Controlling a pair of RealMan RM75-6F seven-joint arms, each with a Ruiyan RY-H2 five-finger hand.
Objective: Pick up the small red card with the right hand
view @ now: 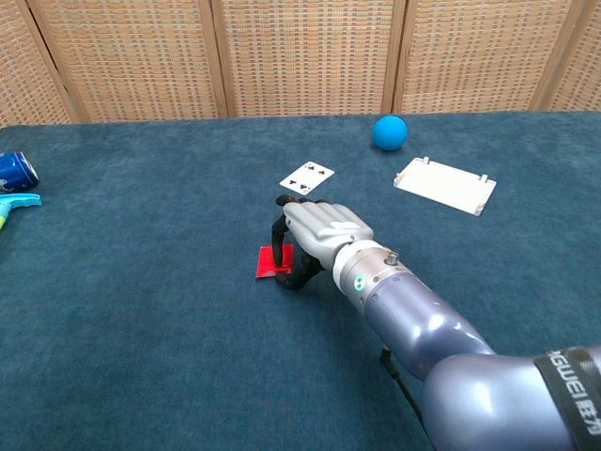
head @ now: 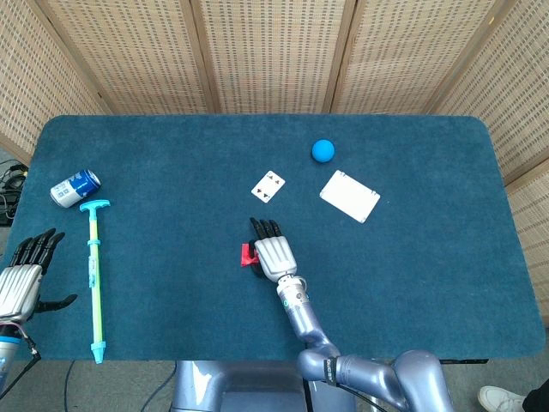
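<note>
In the head view, the right hand [head: 273,252] sits palm down near the middle of the blue-covered bench [head: 171,206], its dark fingers [head: 264,227] pointing away from the robot. The small red card [head: 247,255] shows at the hand's left edge, only its right part hidden; from here I cannot tell whether it is pinched or only covered. Further back lie a playing card [head: 268,186], a blue ball [head: 322,150] and a flat white plate [head: 349,196], all well apart from the hand. At the left end lies a blue can [head: 75,187] on its side, its contents not visible, with a long light-green and cyan tool [head: 94,276] just beside it. The left hand [head: 21,281] hangs at the bench's near-left edge, fingers spread and holding nothing. In the chest view, the right hand [view: 319,235] arches over the small red card [view: 271,262], which lies on the cloth; the thumb and a finger curl down onto its right edge and touch it, though whether it is off the cloth cannot be told. The playing card [view: 307,176], blue ball [view: 390,132] and white plate [view: 444,185] lie behind, and the blue can [view: 16,171] shows at the left border.
</note>
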